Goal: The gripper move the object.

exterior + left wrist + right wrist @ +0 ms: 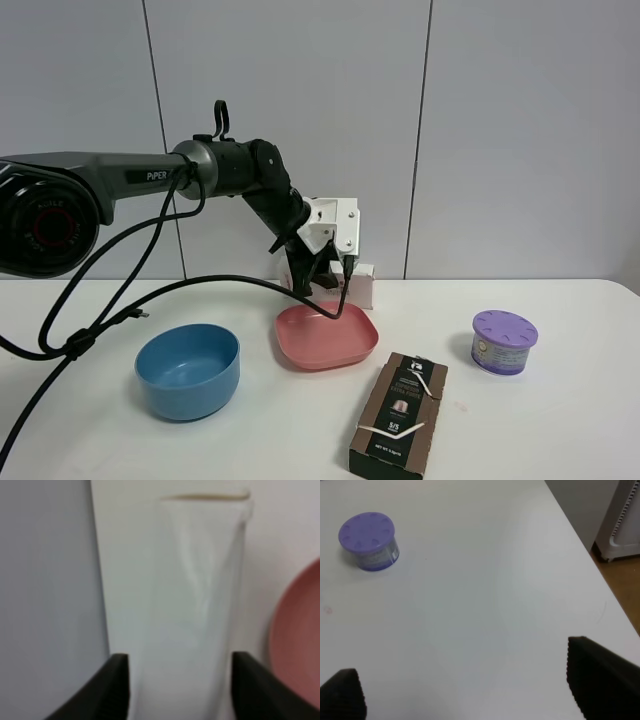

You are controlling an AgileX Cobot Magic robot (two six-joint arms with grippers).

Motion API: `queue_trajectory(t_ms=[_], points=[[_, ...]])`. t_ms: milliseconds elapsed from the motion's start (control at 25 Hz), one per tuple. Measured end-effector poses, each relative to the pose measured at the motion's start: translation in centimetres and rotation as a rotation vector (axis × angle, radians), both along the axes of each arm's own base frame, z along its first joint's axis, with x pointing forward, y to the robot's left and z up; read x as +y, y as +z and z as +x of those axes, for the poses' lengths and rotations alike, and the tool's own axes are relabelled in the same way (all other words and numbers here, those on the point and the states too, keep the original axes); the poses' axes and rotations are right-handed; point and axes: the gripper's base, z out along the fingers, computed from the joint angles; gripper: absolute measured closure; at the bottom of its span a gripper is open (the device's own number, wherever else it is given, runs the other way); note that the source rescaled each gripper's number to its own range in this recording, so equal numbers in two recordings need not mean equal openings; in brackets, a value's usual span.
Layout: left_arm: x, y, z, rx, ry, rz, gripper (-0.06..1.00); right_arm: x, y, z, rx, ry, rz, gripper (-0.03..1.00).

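The white cardboard box (361,287) stands on the table behind a pink plate (300,352). My left gripper (322,280) has come down from the left over the box. In the left wrist view the box (195,605) fills the middle, blurred, between the two black fingers (112,690). The jaws straddle it; one finger is against its edge and the other has a thin gap. My right gripper (470,690) is open and empty over bare table and is out of the exterior high view.
A blue bowl (188,370) sits front left. A dark capsule box (400,415) lies front centre. A purple-lidded can (504,341) stands at the right and also shows in the right wrist view (368,541). The table's edge (600,585) runs beside a floor.
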Motion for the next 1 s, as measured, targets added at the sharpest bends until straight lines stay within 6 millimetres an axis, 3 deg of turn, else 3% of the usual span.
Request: queue_trajectory(t_ms=[120, 400, 520, 720, 880, 1000], points=[[0.0, 0.1, 0.1, -0.011, 0.005, -0.009, 0.38, 0.0, 0.0, 0.0, 0.000, 0.000, 0.000, -0.03], [-0.1, 0.3, 0.2, -0.016, 0.024, -0.026, 0.33, 0.0, 0.0, 0.0, 0.000, 0.000, 0.000, -0.03], [0.0, 1.7, -0.1, 0.027, 0.066, -0.058, 0.30, 0.0, 0.0, 0.0, 0.000, 0.000, 0.000, -0.03], [1.1, 7.7, -1.4, 0.113, 0.238, -0.088, 0.29, 0.0, 0.0, 0.0, 0.000, 0.000, 0.000, -0.03], [3.2, 12.9, -3.3, 0.182, 0.443, -0.042, 0.29, 0.0, 0.0, 0.0, 0.000, 0.000, 0.000, -0.03], [4.6, 15.7, -4.7, 0.217, 0.555, -0.013, 0.29, 0.0, 0.0, 0.0, 0.000, 0.000, 0.000, -0.03]])
